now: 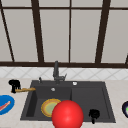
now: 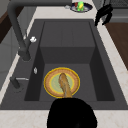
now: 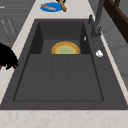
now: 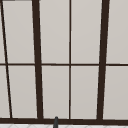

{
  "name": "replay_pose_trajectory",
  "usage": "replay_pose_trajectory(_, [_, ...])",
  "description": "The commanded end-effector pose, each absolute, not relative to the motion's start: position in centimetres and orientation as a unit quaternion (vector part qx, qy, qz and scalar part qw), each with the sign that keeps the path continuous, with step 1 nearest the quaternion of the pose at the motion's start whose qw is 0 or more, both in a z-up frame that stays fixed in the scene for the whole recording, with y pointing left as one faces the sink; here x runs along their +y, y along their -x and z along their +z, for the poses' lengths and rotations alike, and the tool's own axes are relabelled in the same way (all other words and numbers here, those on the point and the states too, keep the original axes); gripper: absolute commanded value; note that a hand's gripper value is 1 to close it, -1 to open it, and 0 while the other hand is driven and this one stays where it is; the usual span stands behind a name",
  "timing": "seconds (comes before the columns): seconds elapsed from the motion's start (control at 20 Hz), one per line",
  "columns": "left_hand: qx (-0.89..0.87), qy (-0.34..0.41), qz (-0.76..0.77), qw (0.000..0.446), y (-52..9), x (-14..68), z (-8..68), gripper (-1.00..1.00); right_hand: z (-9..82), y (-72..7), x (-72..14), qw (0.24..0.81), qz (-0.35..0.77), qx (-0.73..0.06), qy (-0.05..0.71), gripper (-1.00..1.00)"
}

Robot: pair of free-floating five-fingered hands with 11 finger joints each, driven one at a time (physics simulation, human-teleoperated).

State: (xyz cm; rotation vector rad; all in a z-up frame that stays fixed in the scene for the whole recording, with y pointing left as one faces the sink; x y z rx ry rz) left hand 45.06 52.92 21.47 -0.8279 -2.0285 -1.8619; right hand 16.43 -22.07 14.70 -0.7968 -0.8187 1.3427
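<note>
Wooden spoon (image 1: 25, 89) sits in the grip of the left hand (image 1: 14, 85), whose fingers curl round its near end over the tabletop (image 1: 10, 117) just left of the sink (image 1: 107, 105). From that hand the spoon's handle runs out level to the right, and its far tip reaches just over the sink's left rim. In the left side view the spoon (image 2: 65, 86) stretches away from the same hand (image 2: 72, 113) and shows above the yellow-and-green plate (image 2: 51, 87) lying flat on the floor of the sink's left basin; whether it touches the plate cannot be told.

The right hand (image 1: 94, 115) hangs at the sink's front edge, toward the right basin, fingers curled and holding nothing; in the left side view it (image 2: 103, 14) shows near the sink's far right corner.

A blue plate (image 1: 5, 104) carrying a reddish strip lies on the tabletop left of the sink, in front of the left hand. A red ball (image 1: 67, 114) fills the foreground at the sink's front edge. The dark faucet (image 1: 56, 72) stands at the sink's back rim, and a dark dish (image 2: 80, 7) with something green rests on the tabletop right of the sink.
</note>
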Motion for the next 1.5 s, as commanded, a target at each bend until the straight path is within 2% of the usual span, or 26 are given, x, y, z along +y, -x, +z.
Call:
replay_pose_trajectory(0.0, [-0.699,0.285,-0.642,0.133,-43.7,55.8,21.8,1.00,14.7,-16.4,-22.1,0.636,0.588,-0.358,0.349,0.00])
replay_pose_trajectory(0.8, [-0.695,0.274,-0.652,0.128,-33.3,65.4,21.3,1.00,14.7,-16.4,-22.1,0.636,0.588,-0.358,0.349,0.00])
replay_pose_trajectory(1.45, [-0.701,0.247,-0.662,0.102,-22.9,68.3,13.6,1.00,14.7,-16.4,-22.1,0.636,0.588,-0.358,0.349,0.00])
